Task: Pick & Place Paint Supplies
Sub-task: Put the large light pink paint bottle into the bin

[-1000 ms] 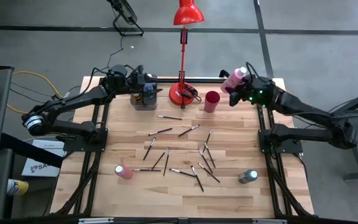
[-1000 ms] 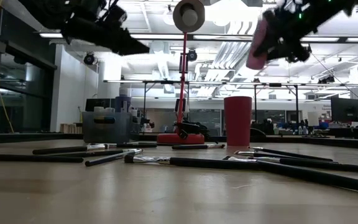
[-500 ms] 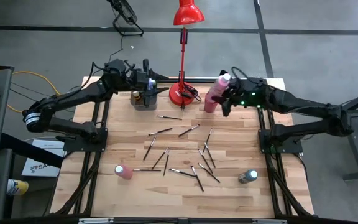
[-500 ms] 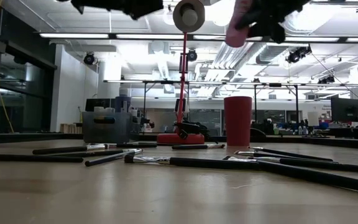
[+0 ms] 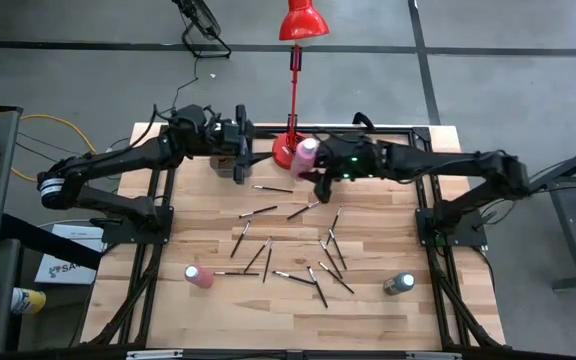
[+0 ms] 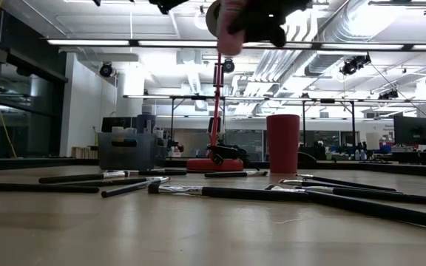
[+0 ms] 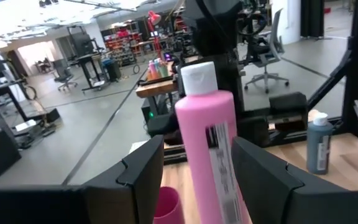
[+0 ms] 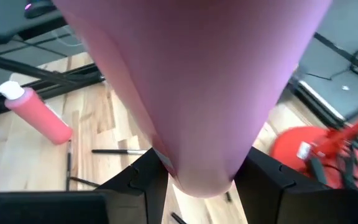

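My right gripper [image 5: 318,163] is shut on a pink white-capped paint bottle [image 5: 306,153], high over the table's far side beside the red lamp's base. My left gripper [image 5: 251,140] stands open and level above the grey bin [image 6: 128,150]. It faces that bottle [image 7: 207,143], which it does not touch. Another pink bottle [image 5: 198,276] and a grey-blue one [image 5: 399,284] rest on the table near the front. Several dark-handled brushes [image 5: 288,250] lie flat mid-table. My right gripper pinches the pink bottle's body [image 8: 197,168] between its two fingers. The fingers come from the table's right side, slanting a little downward, and lie across the bottle. The bottle is lifted clear of the table, about upright, with its white cap [image 7: 197,78] up.
The red lamp [image 5: 293,80] rises from its base [image 5: 286,150] at the far middle, between the two grippers. The dark red cup [image 6: 282,142] stands to its right, under my right arm. Scattered brushes cover the table's middle.
My right gripper has carried the pink bottle from the far right corner toward the table's left, along the far edge, to the lamp's base, rolling as it went. My left gripper has risen from the bin and swung a little toward the lamp, its fingers unchanged.
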Robot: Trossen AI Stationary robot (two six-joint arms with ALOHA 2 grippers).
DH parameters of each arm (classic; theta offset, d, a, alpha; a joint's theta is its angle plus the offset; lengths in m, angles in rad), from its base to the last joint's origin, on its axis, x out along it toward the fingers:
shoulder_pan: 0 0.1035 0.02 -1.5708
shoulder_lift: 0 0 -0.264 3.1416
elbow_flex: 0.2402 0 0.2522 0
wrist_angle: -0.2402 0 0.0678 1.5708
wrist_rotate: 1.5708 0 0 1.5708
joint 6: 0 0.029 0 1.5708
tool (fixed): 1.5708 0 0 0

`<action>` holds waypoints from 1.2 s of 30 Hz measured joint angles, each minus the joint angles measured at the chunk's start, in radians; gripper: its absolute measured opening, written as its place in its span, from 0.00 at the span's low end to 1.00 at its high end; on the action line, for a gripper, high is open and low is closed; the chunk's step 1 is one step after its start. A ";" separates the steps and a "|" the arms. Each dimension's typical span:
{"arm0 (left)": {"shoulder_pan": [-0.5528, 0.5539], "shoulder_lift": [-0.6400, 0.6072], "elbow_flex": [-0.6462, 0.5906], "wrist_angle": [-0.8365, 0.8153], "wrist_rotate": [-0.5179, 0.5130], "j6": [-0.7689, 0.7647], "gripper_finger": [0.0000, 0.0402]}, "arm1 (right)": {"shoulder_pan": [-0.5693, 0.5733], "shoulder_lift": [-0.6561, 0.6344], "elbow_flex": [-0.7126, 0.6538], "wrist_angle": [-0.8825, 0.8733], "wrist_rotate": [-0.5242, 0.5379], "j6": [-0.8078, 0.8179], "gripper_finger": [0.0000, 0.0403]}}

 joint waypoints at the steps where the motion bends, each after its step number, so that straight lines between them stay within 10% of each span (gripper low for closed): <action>1: -0.004 0.000 0.000 -0.003 0.000 -0.006 0.46 | 0.000 0.021 0.016 0.008 -0.010 -0.006 0.37; 36: -0.053 0.065 0.000 -0.082 0.037 -0.251 0.45 | 0.036 0.295 0.116 0.192 -0.073 -0.053 0.37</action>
